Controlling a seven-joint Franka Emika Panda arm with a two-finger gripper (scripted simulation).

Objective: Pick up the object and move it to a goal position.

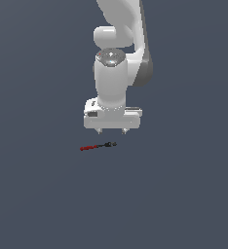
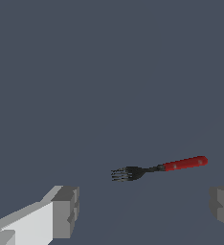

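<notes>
Lying flat on the plain dark surface (image 1: 47,204), the object (image 1: 98,146) turns out — in the wrist view — to be a small fork (image 2: 158,168), with a red handle and a black neck ending in tines. The gripper (image 1: 112,131) hangs above and near it with its jaws spread wide and nothing between them; both fingers (image 2: 66,212) show at the edges of the wrist view with the fork lying in the gap beyond them.

Judging by its thin build, the fork should be light and stiff, so weight is no worry, but its low profile against the surface leaves little to pinch. The red handle looks like the best place to take hold — straight, a bit thicker than the neck, and even along its length. The tined end is uneven and would likely twist or slip between flat pads. A grasp near the handle's middle, with the fingers closing across its width, should keep it from pivoting. No goal marker is visible in either view.
</notes>
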